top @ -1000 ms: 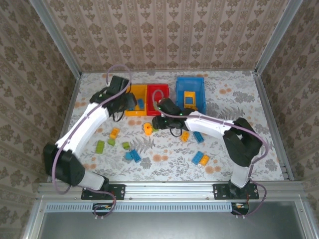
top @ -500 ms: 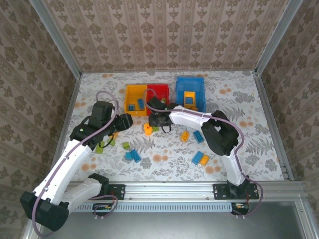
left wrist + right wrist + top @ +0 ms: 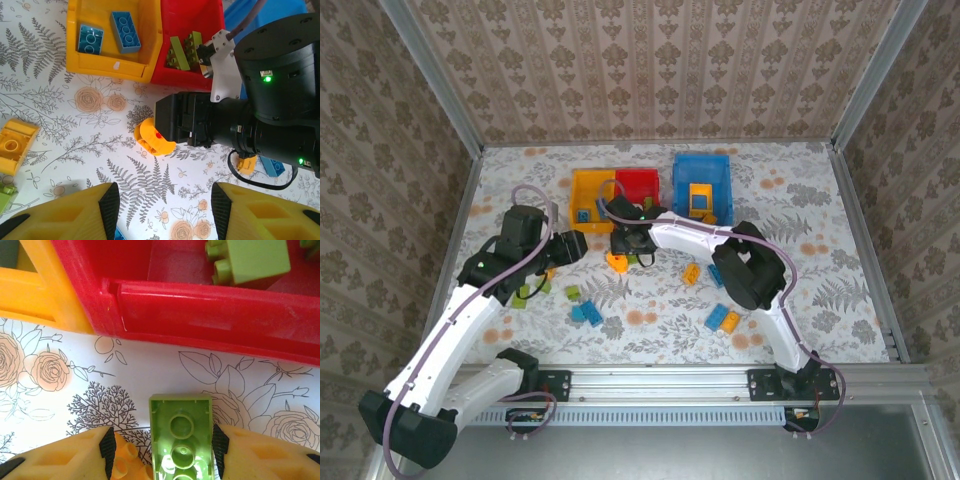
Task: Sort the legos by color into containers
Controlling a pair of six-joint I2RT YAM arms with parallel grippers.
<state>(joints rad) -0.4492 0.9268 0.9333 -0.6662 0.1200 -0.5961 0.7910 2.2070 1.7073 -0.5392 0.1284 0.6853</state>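
We saw the right end effector [image 3: 161, 450] spread around a green lego [image 3: 181, 435] on the worktop [image 3: 125, 370] beside the red bin [image 3: 215, 305]; it had shifted left. The left end effector [image 3: 165, 205] hung spread.

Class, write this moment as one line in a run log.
left claw: open, empty | right claw: open around green brick | brick: on table, near red bin

yellow bin [image 3: 107, 67] | red bin [image 3: 215, 315] | blue bin [image 3: 680, 185] | lime brick [image 3: 181, 440] | floral table [image 3: 75, 150]
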